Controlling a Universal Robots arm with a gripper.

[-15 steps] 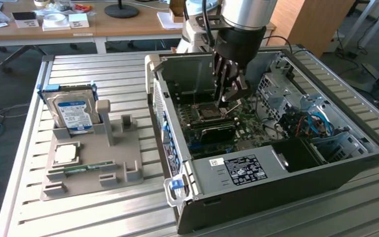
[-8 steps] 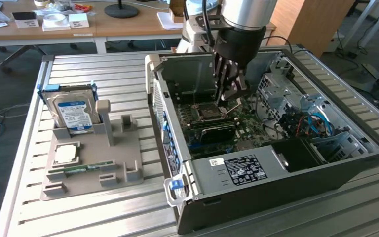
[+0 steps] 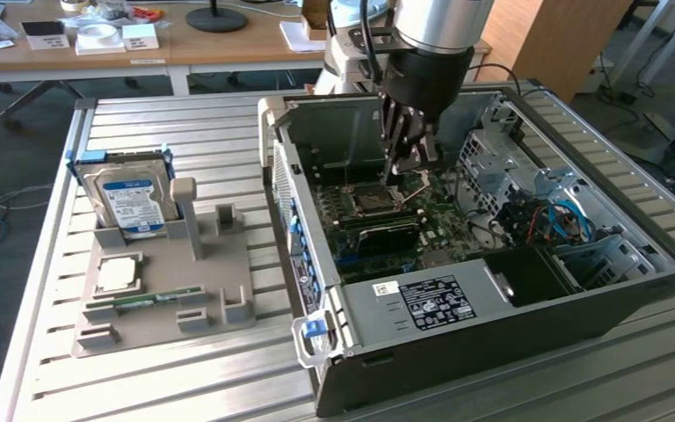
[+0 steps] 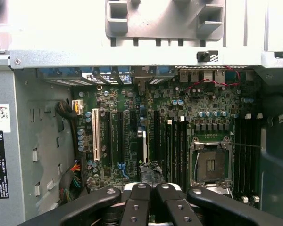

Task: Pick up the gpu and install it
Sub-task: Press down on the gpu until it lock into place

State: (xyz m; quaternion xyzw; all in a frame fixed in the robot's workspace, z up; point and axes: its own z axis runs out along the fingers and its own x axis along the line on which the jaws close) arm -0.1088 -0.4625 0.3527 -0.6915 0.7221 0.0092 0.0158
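The gripper [image 3: 410,167] reaches down into the open computer case [image 3: 490,334], its fingers drawn fully together. Just beyond the fingertips in the wrist view sits a lumpy grey heatsink, near the long expansion slots [image 4: 95,136] of the motherboard [image 4: 188,101]. Nothing is pinched between the fingers.

The main risk is misalignment. If the gpu's contact edge is not square over its slot, downward force could bend the board or chip the plastic slot. If the card leans towards the open CPU socket [image 4: 212,162], it could catch the fine exposed pins there. Thin red wires [image 4: 212,84] and the bundled cables [image 4: 68,181] could also snag a finger.

The case is grey sheet metal with folded, perforated walls. The motherboard is dark green and studded with small cylindrical capacitors. The fingers are matt black, with round fastener heads. On the exterior view's left, a grey moulded fixture [image 3: 162,334] holds a blue-labelled hard drive [image 3: 133,198] and a narrow green memory stick [image 3: 150,299]. All of it rests on a ribbed aluminium table [image 3: 173,132].
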